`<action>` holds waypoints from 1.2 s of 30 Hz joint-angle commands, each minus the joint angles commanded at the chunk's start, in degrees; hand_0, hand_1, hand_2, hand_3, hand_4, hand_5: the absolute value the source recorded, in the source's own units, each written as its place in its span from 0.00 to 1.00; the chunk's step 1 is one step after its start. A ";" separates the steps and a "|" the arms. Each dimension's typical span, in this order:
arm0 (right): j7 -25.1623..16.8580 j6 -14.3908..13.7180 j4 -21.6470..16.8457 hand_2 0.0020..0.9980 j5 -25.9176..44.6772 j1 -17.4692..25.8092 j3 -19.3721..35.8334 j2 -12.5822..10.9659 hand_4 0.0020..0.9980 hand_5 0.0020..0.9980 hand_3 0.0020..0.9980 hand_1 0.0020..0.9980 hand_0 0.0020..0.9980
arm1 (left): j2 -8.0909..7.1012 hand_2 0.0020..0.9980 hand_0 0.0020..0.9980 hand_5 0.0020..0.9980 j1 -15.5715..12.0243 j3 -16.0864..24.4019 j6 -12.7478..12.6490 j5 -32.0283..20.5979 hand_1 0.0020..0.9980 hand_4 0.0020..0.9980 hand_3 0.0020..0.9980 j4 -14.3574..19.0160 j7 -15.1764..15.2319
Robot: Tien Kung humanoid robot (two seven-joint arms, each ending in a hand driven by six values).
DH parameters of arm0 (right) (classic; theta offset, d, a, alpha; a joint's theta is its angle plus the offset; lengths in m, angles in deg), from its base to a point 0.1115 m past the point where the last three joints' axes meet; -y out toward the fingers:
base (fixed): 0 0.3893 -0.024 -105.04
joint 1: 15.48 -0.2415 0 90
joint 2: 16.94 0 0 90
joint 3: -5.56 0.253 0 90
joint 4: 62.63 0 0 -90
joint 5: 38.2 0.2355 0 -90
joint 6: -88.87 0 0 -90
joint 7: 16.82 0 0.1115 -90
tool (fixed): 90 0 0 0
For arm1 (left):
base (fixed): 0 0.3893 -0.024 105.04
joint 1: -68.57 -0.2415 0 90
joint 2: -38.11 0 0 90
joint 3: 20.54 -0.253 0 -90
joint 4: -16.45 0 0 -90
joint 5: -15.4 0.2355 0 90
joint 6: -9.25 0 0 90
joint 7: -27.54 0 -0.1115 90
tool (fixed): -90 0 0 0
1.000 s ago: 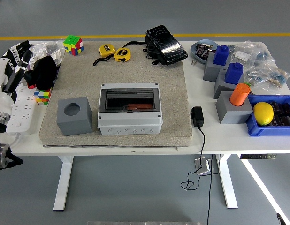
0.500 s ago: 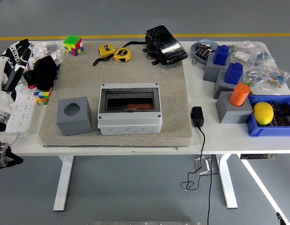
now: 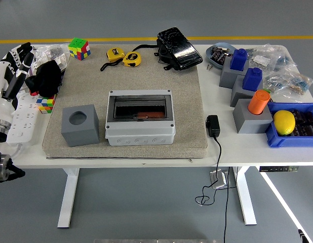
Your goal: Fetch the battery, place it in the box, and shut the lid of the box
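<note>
Mid-mat box (image 3: pixel 140 117), lid shut, well right of left robot hand (image 3: pixel 17 63)

Counts, head view. One grey box (image 3: pixel 140 123) with a dark lid is seen at frame centre. One grey cube with a round hole (image 3: pixel 79 125) is noted at centre left. Two puzzle cubes are counted: one (image 3: pixel 79 48) at upper left, one (image 3: pixel 45 103) at the left edge. Two yellow tape measures (image 3: pixel 124 56) are seen at top centre. Two blue blocks (image 3: pixel 245 68) and one orange cylinder (image 3: pixel 259 102) are counted at right. One lemon (image 3: pixel 284 122) is noted in one blue tray (image 3: pixel 278 139).
</note>
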 joint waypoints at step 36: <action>0.12 -0.03 0.00 0.75 0.00 -0.08 -0.04 -0.03 1.00 1.00 0.79 0.76 0.81 | -0.18 0.87 0.90 0.81 0.04 -0.35 -0.35 0.52 0.91 1.00 0.83 0.03 -0.02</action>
